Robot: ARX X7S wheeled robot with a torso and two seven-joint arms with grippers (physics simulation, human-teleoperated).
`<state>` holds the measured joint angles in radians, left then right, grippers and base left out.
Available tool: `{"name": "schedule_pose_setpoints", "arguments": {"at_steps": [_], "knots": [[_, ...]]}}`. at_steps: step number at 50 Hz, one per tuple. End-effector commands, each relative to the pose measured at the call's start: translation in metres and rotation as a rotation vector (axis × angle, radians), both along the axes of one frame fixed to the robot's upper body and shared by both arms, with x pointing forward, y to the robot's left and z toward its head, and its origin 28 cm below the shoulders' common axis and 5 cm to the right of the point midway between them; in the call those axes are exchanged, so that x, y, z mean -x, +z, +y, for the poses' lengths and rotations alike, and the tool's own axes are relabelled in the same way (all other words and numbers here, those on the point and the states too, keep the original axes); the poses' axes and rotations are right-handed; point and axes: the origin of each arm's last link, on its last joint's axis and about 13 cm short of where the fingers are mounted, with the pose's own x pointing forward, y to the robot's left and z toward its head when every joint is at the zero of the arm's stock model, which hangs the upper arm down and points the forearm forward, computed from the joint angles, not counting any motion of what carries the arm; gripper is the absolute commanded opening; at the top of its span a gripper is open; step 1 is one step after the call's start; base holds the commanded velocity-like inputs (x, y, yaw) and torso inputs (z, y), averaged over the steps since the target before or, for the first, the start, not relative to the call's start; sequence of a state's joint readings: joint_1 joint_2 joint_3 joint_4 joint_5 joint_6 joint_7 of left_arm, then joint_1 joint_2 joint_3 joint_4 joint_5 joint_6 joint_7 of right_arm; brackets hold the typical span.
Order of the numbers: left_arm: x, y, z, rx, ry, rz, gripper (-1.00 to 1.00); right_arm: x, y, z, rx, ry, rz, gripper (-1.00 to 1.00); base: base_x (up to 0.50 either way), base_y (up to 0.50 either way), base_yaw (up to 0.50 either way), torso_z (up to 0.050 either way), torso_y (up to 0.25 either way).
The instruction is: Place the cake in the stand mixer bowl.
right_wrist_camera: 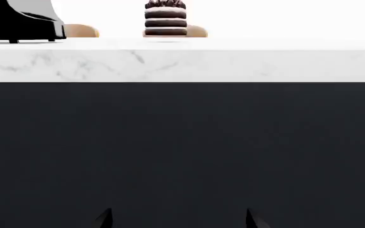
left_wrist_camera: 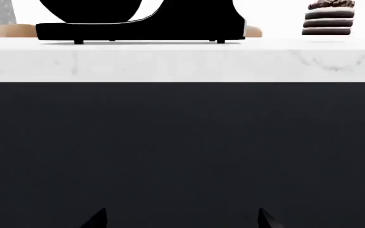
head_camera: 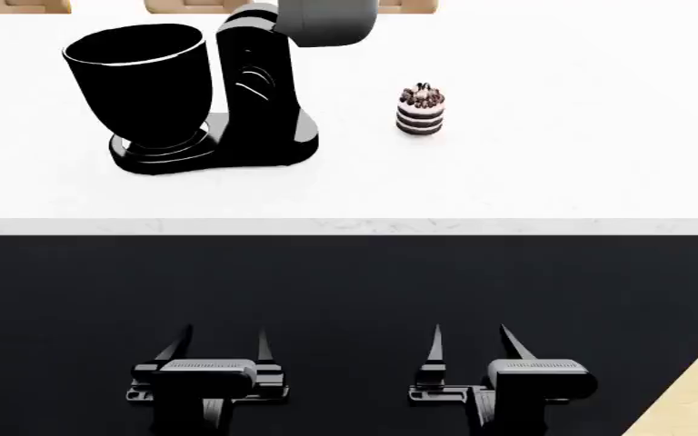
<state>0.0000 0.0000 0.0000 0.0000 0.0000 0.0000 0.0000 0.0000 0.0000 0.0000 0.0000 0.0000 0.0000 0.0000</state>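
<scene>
Nearest: left claw (head_camera: 223, 343) and right claw (head_camera: 475, 341), both low in front of the dark cabinet face, below table height, fingers spread and pointing forward, empty. Parked side by side and level, well short of the table edge; apparently a ready posture, with nothing yet reached for. Fingertips (left_wrist_camera: 97, 218) visible at the margin of the left wrist view, parted; same in the right wrist view.

Next: white marble table (head_camera: 543, 173), front edge running across the head view above the claws.

On the table, toward the right claw's side: the cake (head_camera: 421, 111), upright, free-standing, well apart from the mixer. Nearly centred ahead of the right wrist camera, so the right claw appears better placed for the pickup.

Beyond and toward the left: black stand mixer (head_camera: 262, 100), base flat on the table, grey head (head_camera: 324, 20) tilted up and back. Stand mixer bowl (head_camera: 141, 84) seated on the base, mouth open upward and unobstructed by the raised head, presumably leaving clear access from above. Bowl interior too dark to inspect.

Task status, as judged: not started; cake outside the bowl.
</scene>
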Motion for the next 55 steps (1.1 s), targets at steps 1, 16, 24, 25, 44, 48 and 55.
{"name": "schedule_pose_setpoints", "arguments": {"at_steps": [1, 16, 24, 25, 44, 48, 55], "knots": [[0.000, 0.010, 0.003, 0.004, 0.012, -0.018, 1.00, -0.003, 0.000, -0.002, 0.014, -0.037, 0.026, 1.00, 0.00, 0.00, 0.00, 0.000, 0.000], [0.089, 0.175, 0.038, 0.055, 0.022, -0.412, 1.00, -0.007, 0.029, -0.008, 0.021, -0.075, -0.019, 1.00, 0.00, 0.00, 0.00, 0.000, 0.000], [0.103, 0.200, 0.059, -0.150, 0.310, -0.481, 1.00, -0.031, 0.113, -0.011, 0.078, 0.001, -0.131, 1.00, 0.00, 0.00, 0.00, 0.000, 0.000], [0.102, 0.199, 0.059, -0.149, 0.311, -0.477, 1.00, -0.034, 0.124, -0.011, 0.084, 0.009, -0.139, 1.00, 0.00, 0.00, 0.00, 0.000, 0.000], [0.100, 0.194, 0.060, -0.149, 0.315, -0.458, 1.00, -0.066, 0.154, -0.011, 0.060, 0.067, -0.125, 1.00, 0.31, 0.01, 0.00, 0.000, 0.000], [0.100, 0.194, 0.060, -0.145, 0.320, -0.458, 1.00, -0.065, 0.153, -0.011, 0.061, 0.058, -0.125, 1.00, 0.43, 0.36, 0.00, 0.000, 0.000], [0.100, 0.193, 0.059, -0.146, 0.313, -0.456, 1.00, -0.059, 0.156, -0.016, 0.047, 0.046, -0.144, 1.00, 0.10, 0.50, 0.00, 0.000, 0.000]]}}
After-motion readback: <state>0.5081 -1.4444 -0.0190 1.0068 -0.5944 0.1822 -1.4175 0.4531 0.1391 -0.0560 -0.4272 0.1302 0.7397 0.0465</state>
